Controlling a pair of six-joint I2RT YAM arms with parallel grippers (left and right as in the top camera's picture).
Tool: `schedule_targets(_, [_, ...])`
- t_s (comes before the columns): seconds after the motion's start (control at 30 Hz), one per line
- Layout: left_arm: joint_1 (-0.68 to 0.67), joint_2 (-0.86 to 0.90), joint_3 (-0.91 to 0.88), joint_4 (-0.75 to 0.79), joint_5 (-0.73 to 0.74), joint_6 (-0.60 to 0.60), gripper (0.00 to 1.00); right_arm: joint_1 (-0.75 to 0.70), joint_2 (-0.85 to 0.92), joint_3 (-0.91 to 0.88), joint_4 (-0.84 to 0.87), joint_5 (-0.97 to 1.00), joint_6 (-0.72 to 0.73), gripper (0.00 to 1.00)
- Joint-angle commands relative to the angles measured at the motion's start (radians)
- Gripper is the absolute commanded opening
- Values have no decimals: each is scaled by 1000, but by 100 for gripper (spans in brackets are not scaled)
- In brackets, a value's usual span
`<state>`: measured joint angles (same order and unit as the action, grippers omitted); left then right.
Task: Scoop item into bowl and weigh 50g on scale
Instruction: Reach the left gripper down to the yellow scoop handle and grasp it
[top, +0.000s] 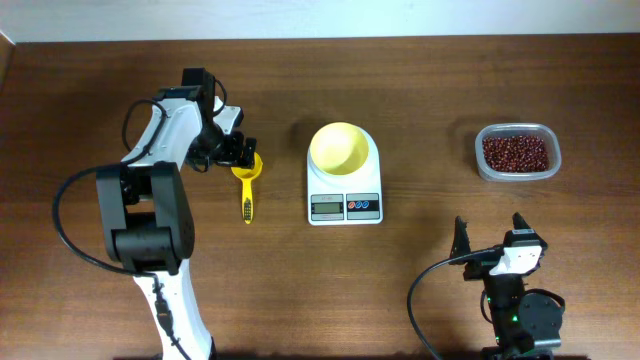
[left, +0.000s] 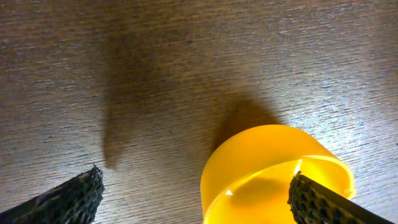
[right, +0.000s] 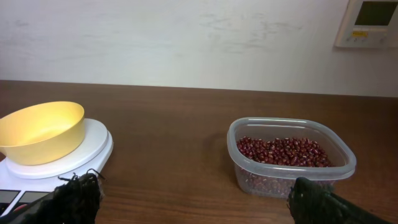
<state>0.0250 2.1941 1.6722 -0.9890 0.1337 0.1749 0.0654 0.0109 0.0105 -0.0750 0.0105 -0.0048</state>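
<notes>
The pale yellow bowl (top: 339, 148) stands empty on the white scale (top: 343, 190); both show in the right wrist view, bowl (right: 42, 132) on scale (right: 74, 155). The red-brown beans (top: 515, 152) lie in a clear plastic tub (top: 517, 153) at the right, also seen in the right wrist view (right: 283, 151). A yellow scoop (top: 247, 180) lies on the table left of the scale. My left gripper (top: 240, 152) is open right above the scoop's cup (left: 273, 171), one finger over the cup. My right gripper (top: 490, 240) is open near the front edge, empty.
The tub's wall (right: 291, 175) stands just ahead of my right gripper (right: 193, 199). Bare brown wood lies between the scale and the tub. A white wall with a control panel (right: 368, 23) is behind the table.
</notes>
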Motion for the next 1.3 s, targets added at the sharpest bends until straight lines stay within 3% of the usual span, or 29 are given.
schedule_targets(0.0, [4, 16, -4, 9, -4, -9, 99, 6, -7, -5, -7, 2, -6, 99])
schedule_targets(0.83, [4, 16, -70, 46, -29, -8, 99, 6, -7, -5, -7, 2, -6, 99])
schedule_targets(0.97, [4, 16, -70, 47, -29, -8, 85, 6, -7, -5, -7, 2, -6, 99])
schedule_targets(1.03, [4, 16, -70, 53, -29, -9, 84, 6, -7, -5, -7, 2, -6, 99])
schedule_targets(1.13, [4, 16, -70, 58, -26, -9, 64, 6, -7, -5, -7, 1, -6, 99])
schedule_targets(1.17, [4, 16, -70, 58, -26, -9, 50, 6, -7, -5, -7, 2, -6, 99])
schedule_targets(1.27, [4, 16, -70, 58, -26, -9, 33, 6, -7, -5, -7, 1, -6, 99])
